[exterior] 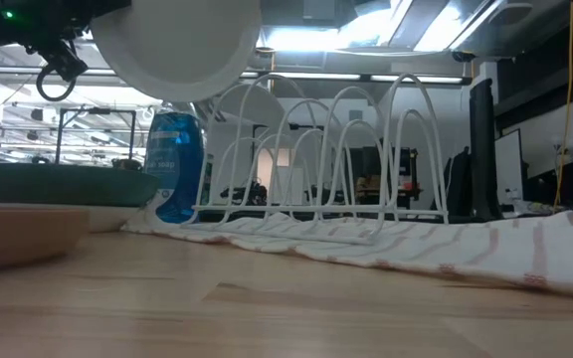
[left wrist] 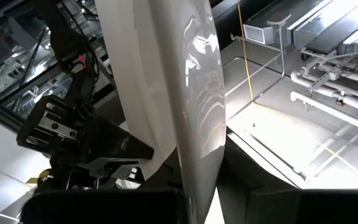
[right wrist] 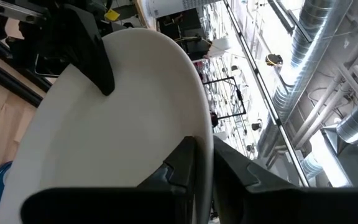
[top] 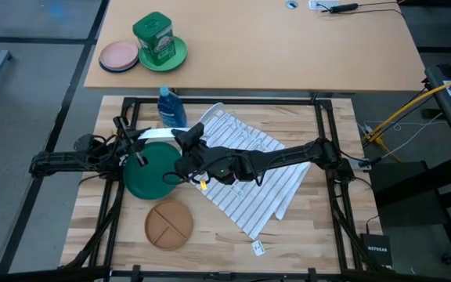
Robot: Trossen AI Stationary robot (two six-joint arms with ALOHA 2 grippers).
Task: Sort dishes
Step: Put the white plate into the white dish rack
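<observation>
A white plate (top: 160,135) stands on edge in the air above the dark green plate (top: 149,174), held between both grippers; it shows high in the low view (exterior: 177,40). My left gripper (top: 138,147) is shut on its left rim and my right gripper (top: 185,141) on its right rim. The tan divided plate (top: 169,224) lies flat near the front edge. A second white plate (top: 213,111) leans in the wire rack (exterior: 316,149). My left gripper pinches the white plate's rim (left wrist: 199,180) between its two fingers, one on each face, coming level from the table's left. The plate stands on edge, lifted clear. My right gripper pinches the opposite rim (right wrist: 206,147) between its two fingers (right wrist: 184,167), coming level from the table's right. The left arm's finger (right wrist: 96,52) shows on the far rim.
A blue soap bottle (top: 167,106) stands behind the plates, left of the rack. The rack sits on a striped towel (top: 265,184) spread over the table's middle and right. A small pink plate (top: 119,56) and a green canister (top: 155,36) are on the far table.
</observation>
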